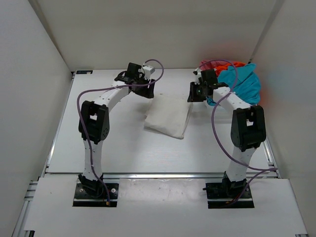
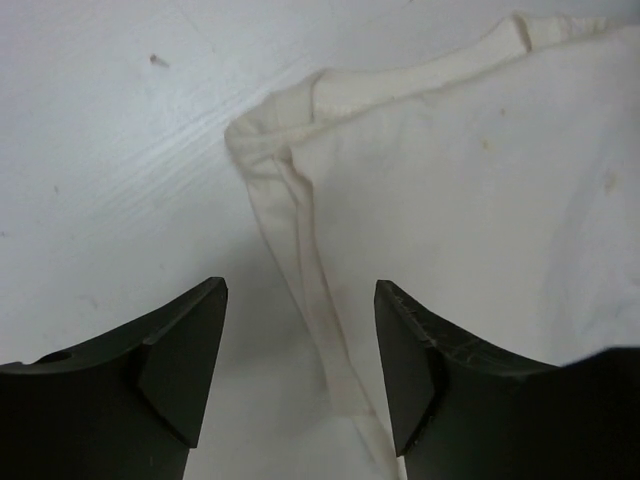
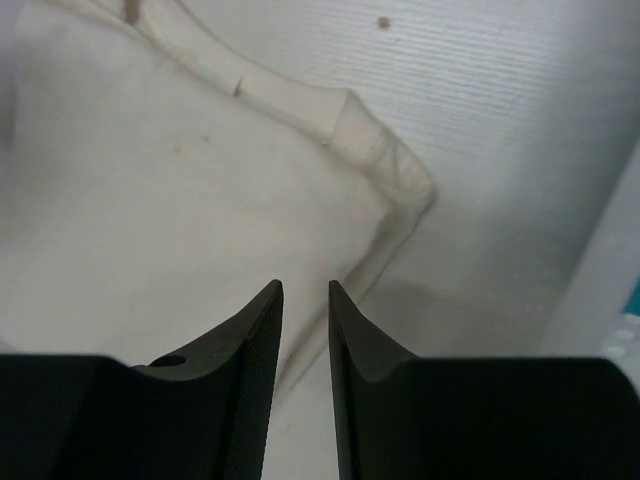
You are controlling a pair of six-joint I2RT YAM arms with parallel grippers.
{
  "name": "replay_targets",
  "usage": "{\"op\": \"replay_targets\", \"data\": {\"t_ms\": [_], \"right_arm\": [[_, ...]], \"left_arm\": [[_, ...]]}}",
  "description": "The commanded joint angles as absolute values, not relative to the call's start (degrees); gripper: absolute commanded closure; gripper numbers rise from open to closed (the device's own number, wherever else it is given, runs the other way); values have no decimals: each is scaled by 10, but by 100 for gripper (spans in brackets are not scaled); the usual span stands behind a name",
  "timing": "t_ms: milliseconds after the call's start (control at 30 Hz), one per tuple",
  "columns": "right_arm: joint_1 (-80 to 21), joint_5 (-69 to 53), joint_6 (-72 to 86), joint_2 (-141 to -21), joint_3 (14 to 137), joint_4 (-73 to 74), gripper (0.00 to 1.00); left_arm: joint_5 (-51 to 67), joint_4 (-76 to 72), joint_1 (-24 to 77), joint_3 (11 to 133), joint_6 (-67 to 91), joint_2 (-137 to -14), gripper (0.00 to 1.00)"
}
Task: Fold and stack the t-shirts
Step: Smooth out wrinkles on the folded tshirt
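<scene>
A folded white t-shirt (image 1: 168,117) lies flat in the middle of the table. My left gripper (image 1: 148,91) hangs over its back left corner, and my right gripper (image 1: 194,96) over its back right corner. In the left wrist view the left gripper (image 2: 300,290) is open wide above the shirt's hemmed edge (image 2: 470,200), holding nothing. Seen from the right wrist, the right gripper (image 3: 306,287) has a narrow gap between its jaws above the cloth (image 3: 170,220), with nothing between them. A teal-blue shirt (image 1: 242,84), an orange one (image 1: 233,64) and a pinkish-red one (image 1: 205,64) are heaped at the back right.
White walls close in the table (image 1: 113,143) on the left, back and right. The heap of shirts lies just behind and to the right of my right arm (image 1: 247,128). A metal rail (image 1: 163,175) runs along the table's near edge.
</scene>
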State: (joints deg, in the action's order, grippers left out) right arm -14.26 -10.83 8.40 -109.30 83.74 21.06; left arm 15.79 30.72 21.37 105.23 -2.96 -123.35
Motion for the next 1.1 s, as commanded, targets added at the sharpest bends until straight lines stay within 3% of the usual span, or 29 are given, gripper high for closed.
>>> {"op": "replay_targets", "data": {"t_ms": [0, 67, 233, 500, 1067], "right_arm": [[-151, -127, 97, -1056, 826, 258, 70], [-156, -140, 112, -1052, 797, 263, 71], [-164, -168, 136, -1056, 756, 255, 72], [-157, -166, 158, -1110, 763, 240, 74], [-166, -143, 151, -1195, 852, 251, 75]], "left_arm": [[188, 329, 212, 987, -20, -1162, 26], [207, 323, 224, 953, -6, -1151, 18], [233, 311, 231, 894, 30, -1150, 9], [123, 304, 235, 804, 16, -1115, 15], [77, 280, 240, 674, 19, -1049, 15]]}}
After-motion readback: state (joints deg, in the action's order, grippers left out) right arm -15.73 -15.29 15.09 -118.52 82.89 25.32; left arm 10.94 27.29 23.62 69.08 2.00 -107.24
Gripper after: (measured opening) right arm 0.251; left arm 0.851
